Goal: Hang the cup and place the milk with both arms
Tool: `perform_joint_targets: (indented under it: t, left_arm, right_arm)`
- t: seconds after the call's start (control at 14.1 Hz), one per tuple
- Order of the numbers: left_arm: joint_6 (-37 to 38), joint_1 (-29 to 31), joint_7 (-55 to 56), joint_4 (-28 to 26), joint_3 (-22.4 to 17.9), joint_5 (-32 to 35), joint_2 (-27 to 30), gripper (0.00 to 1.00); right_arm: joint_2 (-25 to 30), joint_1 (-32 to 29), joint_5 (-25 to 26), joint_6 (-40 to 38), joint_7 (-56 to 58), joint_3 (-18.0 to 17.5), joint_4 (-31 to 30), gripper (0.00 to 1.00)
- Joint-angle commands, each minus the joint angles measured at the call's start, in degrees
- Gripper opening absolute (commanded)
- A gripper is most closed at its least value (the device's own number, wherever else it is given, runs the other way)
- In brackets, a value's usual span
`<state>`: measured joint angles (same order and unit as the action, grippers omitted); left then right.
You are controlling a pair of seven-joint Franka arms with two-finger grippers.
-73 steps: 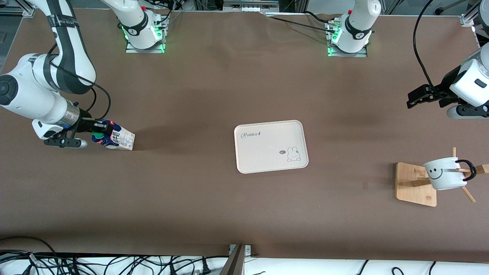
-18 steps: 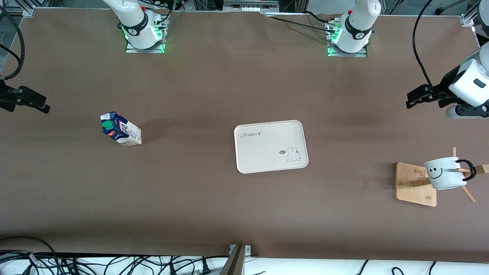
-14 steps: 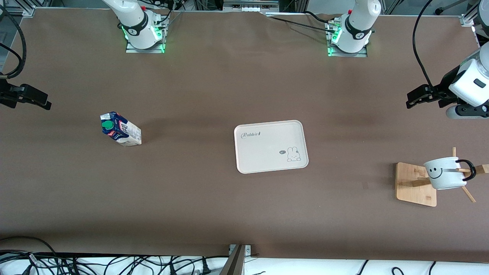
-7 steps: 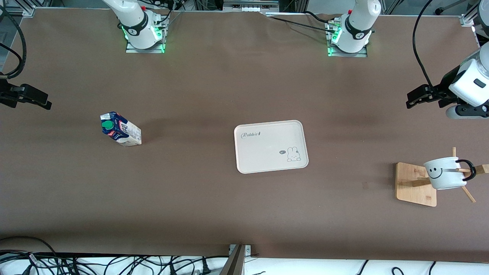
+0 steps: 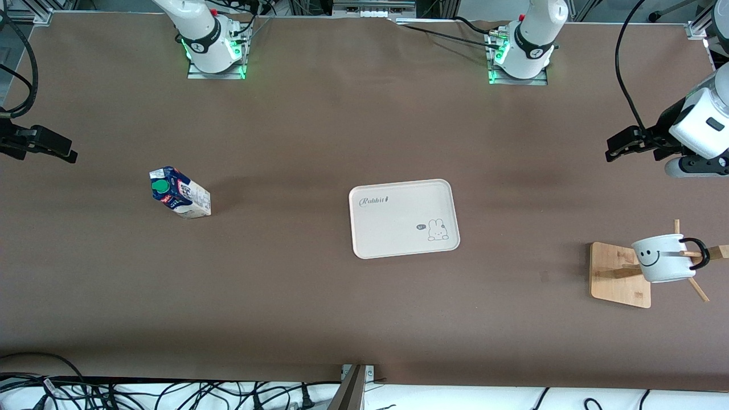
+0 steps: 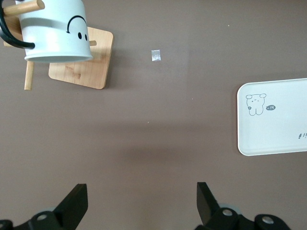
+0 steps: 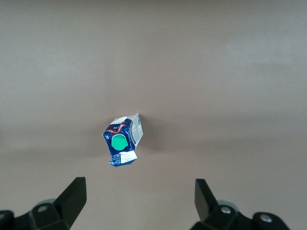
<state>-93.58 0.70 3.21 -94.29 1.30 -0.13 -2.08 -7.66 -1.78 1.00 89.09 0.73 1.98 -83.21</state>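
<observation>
Milk (image 5: 180, 199) stands upright on the brown table (image 5: 319, 307) toward the right arm's end, well apart from the white tray (image 5: 403, 218) in the middle. Its long side points up, and its green cap (image 7: 118, 142) faces up toward my right wrist camera. I think I should come straight down and pinch its flat sides, so it does not tip. My right gripper (image 5: 42, 145) hangs over the table's edge, jaws wide and holding nothing. The cup (image 5: 663, 259) already hangs by its black handle on the wooden rack (image 5: 621, 274), tipped sideways. My left gripper (image 5: 623, 142) waits over the table at the left arm's end, jaws wide and empty too.
</observation>
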Motion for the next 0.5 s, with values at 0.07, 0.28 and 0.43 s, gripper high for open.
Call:
perform_joint_targets:
  t: [0.07, 0.28, 0.43]
  left_arm:
    - [0.3, -0.3, 0.1, 1.4, -0.2, -0.2, -0.6, 1.0]
    - [0.3, -0.3, 0.1, 1.4, -0.2, -0.2, -0.6, 1.0]
    - [0.3, -0.3, 0.1, 1.4, -0.2, -0.2, -0.6, 1.0]
  right_arm:
    - [-0.3, -0.9, -0.7, -1.5, -0.2, -0.4, 1.5, 1.0]
    - [-0.3, -0.9, -0.7, -1.6, 0.2, -0.4, 1.4, 1.0]
    - [-0.3, -0.9, -0.6, -1.6, 0.3, -0.4, 1.5, 1.0]
